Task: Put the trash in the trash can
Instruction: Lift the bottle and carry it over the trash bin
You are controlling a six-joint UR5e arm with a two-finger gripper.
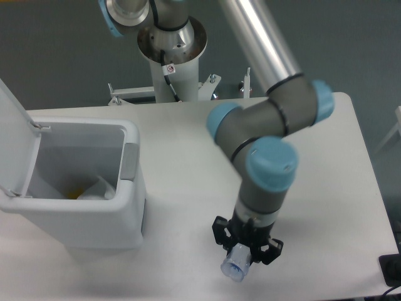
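Your gripper (245,249) is clenched on the crushed bottle (236,264), which hangs below it, clear of the table (332,188). Trash can (81,216) stands well left of it, lid (11,122) raised.
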